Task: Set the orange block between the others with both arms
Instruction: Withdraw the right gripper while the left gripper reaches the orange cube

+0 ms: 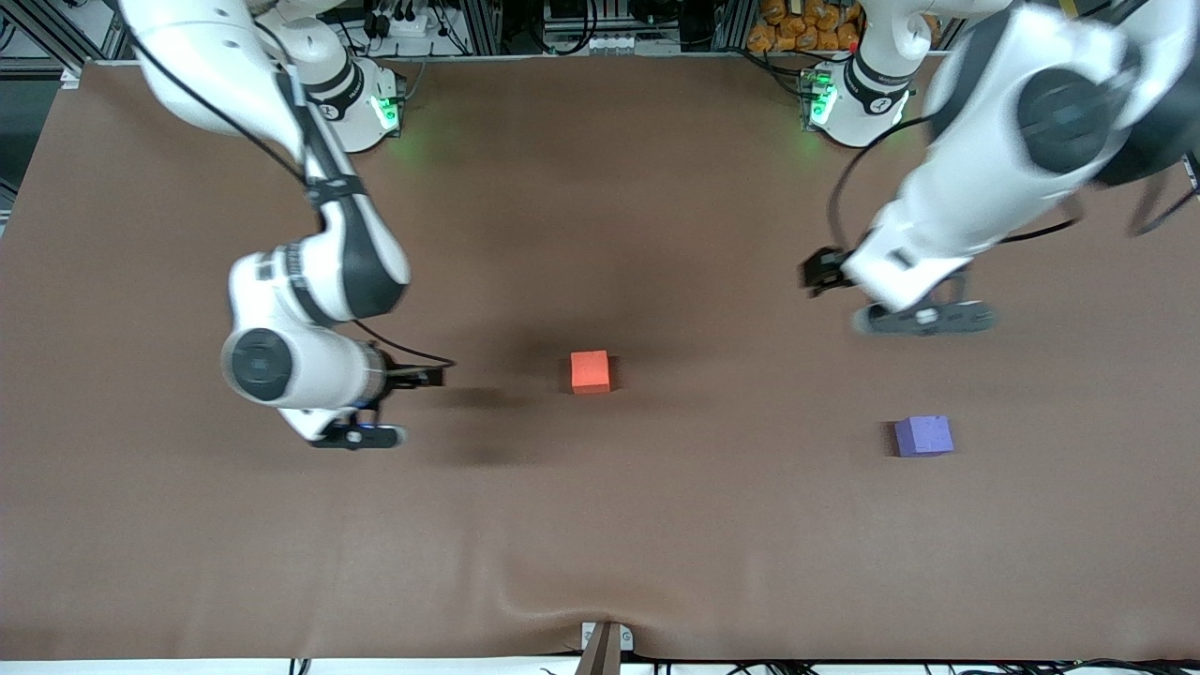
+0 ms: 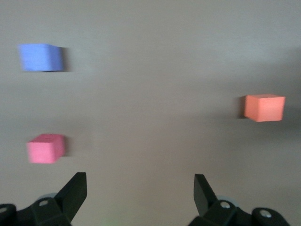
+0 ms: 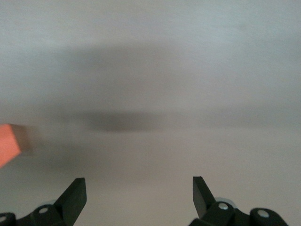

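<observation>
The orange block [image 1: 591, 371] lies alone near the middle of the brown table [image 1: 600, 544]; it also shows in the left wrist view [image 2: 264, 107] and at the edge of the right wrist view [image 3: 9, 143]. The purple cube [image 1: 923, 436] sits toward the left arm's end, nearer the front camera. The red-pink cube [image 2: 45, 148] shows only in the left wrist view, beside the purple cube [image 2: 41, 57]; in the front view the left arm [image 1: 937, 244] hides it. My left gripper [image 2: 140, 188] hangs open and empty above the table there. My right gripper [image 3: 139, 188] is open and empty, beside the orange block toward the right arm's end.
Both arm bases [image 1: 366, 103] glow green along the table's edge farthest from the front camera. A small bracket [image 1: 605, 642] sits at the edge nearest it. Bare cloth lies between the orange block and the purple cube.
</observation>
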`<state>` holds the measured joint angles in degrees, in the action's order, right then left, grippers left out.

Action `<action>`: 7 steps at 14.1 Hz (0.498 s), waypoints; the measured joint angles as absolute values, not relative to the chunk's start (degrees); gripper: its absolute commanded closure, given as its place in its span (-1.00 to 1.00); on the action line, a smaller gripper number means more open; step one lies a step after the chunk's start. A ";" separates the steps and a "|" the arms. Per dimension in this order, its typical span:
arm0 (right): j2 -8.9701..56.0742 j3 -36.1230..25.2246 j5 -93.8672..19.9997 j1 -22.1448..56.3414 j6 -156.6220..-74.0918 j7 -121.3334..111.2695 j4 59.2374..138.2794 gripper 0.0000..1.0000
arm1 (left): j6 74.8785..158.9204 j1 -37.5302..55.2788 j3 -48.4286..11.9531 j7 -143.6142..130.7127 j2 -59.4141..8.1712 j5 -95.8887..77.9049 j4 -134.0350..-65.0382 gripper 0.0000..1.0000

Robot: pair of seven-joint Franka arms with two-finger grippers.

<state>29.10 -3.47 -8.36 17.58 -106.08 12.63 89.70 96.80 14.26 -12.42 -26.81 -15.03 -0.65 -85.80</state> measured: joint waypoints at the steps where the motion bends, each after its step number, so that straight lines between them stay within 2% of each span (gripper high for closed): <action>1: 26.86 -3.48 -6.46 16.44 -106.12 12.36 92.49 -1.00 | 99.05 16.61 -12.49 -29.70 -17.03 -0.66 -85.58 -1.00; 4: 20.04 -3.47 -2.67 14.04 -106.15 11.64 99.75 -1.00 | 105.73 24.18 -12.40 -37.26 -24.86 -0.66 -82.83 -1.00; 7: 15.00 -3.48 -2.07 10.40 -105.04 6.56 103.28 -1.00 | 115.08 29.82 -11.52 -41.18 -34.31 -0.66 -78.54 -1.00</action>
<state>15.00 -3.48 -2.07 10.40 -105.04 6.56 103.28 115.08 29.82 -11.52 -41.18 -34.31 -0.66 -78.54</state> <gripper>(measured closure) 0.000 0.000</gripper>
